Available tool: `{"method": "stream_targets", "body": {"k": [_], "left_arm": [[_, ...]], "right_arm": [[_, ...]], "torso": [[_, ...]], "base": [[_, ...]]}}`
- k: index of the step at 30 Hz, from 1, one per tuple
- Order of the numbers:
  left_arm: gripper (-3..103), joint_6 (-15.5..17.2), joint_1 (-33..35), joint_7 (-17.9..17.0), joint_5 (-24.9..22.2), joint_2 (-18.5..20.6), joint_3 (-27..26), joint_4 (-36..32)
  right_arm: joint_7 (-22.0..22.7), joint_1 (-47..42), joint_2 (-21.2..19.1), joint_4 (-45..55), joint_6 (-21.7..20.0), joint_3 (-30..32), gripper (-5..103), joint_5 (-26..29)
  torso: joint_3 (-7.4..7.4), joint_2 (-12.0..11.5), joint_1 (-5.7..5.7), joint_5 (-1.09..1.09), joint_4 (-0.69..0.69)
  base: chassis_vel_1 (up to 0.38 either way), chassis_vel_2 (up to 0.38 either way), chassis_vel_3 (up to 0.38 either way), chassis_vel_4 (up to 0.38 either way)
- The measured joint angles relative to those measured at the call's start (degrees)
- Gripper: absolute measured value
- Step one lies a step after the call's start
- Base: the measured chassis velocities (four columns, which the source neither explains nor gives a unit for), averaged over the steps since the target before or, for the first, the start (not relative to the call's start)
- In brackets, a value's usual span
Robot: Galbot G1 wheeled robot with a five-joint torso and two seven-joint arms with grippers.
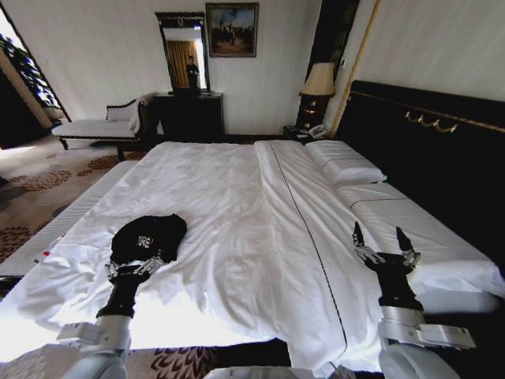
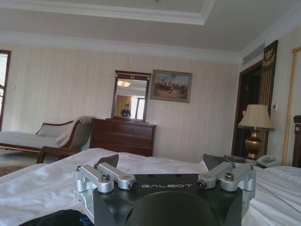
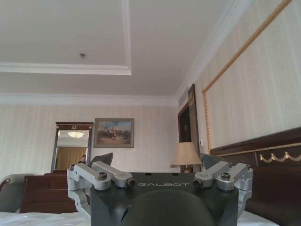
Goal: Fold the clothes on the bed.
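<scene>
Left fingers point(image 1: 134, 267) spread above black T-shirt point(image 1: 148, 235) | right fingers point(image 1: 383, 240) spread above bed point(image 1: 237, 237)

One black T-shirt point(image 1: 148, 236), one bed point(image 1: 237, 205), two pillows point(image 1: 345, 163) (side by side), one lamp point(image 1: 319, 83), two grippers.

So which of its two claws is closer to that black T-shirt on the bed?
The left gripper. It sits open at the near edge of the black T-shirt. The right gripper is open too, far across the bed near the pillows.

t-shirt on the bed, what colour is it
Black, with small white lettering; the T-shirt shows best in the head view.
</scene>
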Motion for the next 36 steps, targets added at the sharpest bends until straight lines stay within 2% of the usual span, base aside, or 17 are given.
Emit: {"method": "stream_targets", "body": {"k": [2, 4, 5, 7, 9, 13, 16, 20, 25, 36], "left_arm": [[100, 0.0, 0.1, 1.1, -1.1, 0.8, -0.5, -0.6], [100, 0.0, -0.1, 1.3, -2.0, 1.0, -0.8, -1.1], [100, 0.0, -0.4, 1.4, -2.9, 1.1, -1.0, -1.5], [100, 0.0, -0.8, 1.7, -3.8, 1.1, -0.9, -2.0], [100, 0.0, -0.7, 2.3, -3.5, 1.1, -0.4, -2.2], [100, -0.4, -0.2, 2.8, -2.8, 0.6, 0.1, -1.6], [100, -0.5, -0.1, 2.8, -2.7, 0.3, 0.1, -1.4], [100, -0.7, 0.3, 2.3, -1.8, -0.4, 0.4, -1.3], [100, -1.8, 1.3, 1.6, -0.2, -1.4, 1.3, -0.7], [100, -2.8, 2.1, 1.2, -0.4, -1.7, 0.9, -0.9]], "right_arm": [[-2.4, -0.2, -0.1, -0.2, -0.3, -0.3, 100, -0.8], [-2.8, -0.5, -0.4, 0.5, -1.9, -0.6, 100, -0.2], [-2.7, -1.0, -0.9, 1.9, -4.5, -1.2, 100, 1.0], [0.6, -1.3, -1.9, 4.5, -11.2, -2.6, 100, 3.4], [2.1, -1.1, -2.5, 5.0, -14.9, -2.6, 100, 3.8], [2.2, -1.4, -2.9, 4.7, -16.6, -1.7, 100, 2.6], [1.9, -2.0, -3.0, 4.6, -15.6, -1.6, 100, 3.6], [-1.6, -1.3, -2.8, 1.7, -9.6, -1.9, 100, 4.9], [-2.6, -1.1, -2.2, 0.2, -7.6, -3.7, 100, 3.6], [-4.3, -0.7, -1.4, -1.1, -6.3, -5.2, 100, 1.7]], "torso": [[0.0, 0.0, 0.0, 0.0, 0.0], [0.0, 0.0, -0.01, 0.01, 0.01], [0.0, 0.0, 0.0, 0.0, 0.0], [-0.01, 0.0, -0.01, -0.02, 0.0], [0.0, 0.0, 0.0, -0.01, 0.0], [0.0, 0.0, 0.0, 0.0, 0.0], [0.0, 0.0, 0.0, 0.0, 0.0], [0.0, 0.0, -0.01, -0.01, 0.0], [0.0, 0.0, 0.0, 0.0, 0.0], [0.0, 0.0, -0.01, 0.0, 0.0]], "base": [[0.0, 0.0, 0.0, 0.0], [0.0, 0.0, 0.0, 0.0], [0.0, 0.0, 0.0, 0.0], [0.0, 0.0, 0.0, 0.0], [0.0, 0.0, 0.0, 0.0], [0.0, 0.0, 0.0, 0.0], [0.0, 0.0, 0.0, 0.0], [0.0, 0.0, 0.0, 0.0], [0.0, 0.0, 0.0, 0.0], [0.0, 0.0, 0.0, 0.0]]}}
